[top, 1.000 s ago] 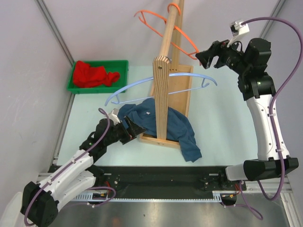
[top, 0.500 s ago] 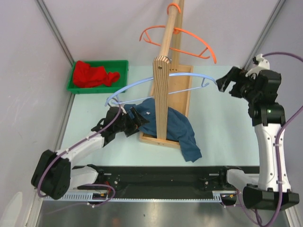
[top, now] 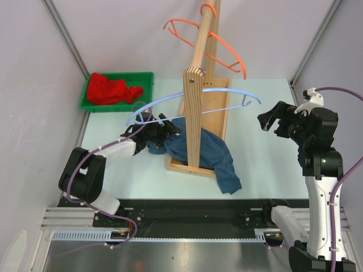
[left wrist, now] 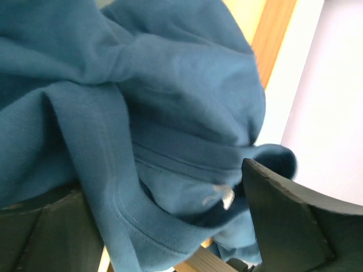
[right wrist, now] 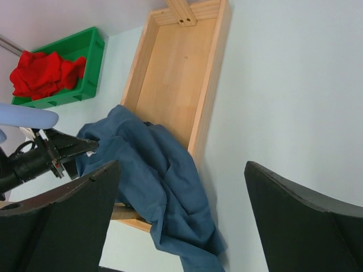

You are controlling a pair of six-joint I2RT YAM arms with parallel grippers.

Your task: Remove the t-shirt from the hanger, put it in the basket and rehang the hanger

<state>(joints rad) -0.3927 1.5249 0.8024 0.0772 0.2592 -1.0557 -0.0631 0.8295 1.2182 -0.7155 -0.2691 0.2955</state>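
Observation:
The blue t-shirt lies crumpled over the rack's wooden base, with one end spilling onto the table. The light blue hanger hangs bare on the wooden post above it. My left gripper is pushed into the shirt's left edge. In the left wrist view its fingers stand wide apart, with folds of the t-shirt between them, so the left gripper is open. My right gripper hovers open in the air right of the rack, and nothing is between the jaws of the right gripper.
An orange hanger hangs high on the post. A green bin holding red cloth stands at the back left. The right wrist view shows the t-shirt, base tray and bin below.
My left arm has reached forward until its fingers straddle the shirt's left edge. My right arm has drawn back and down from the orange hanger, which has swung.

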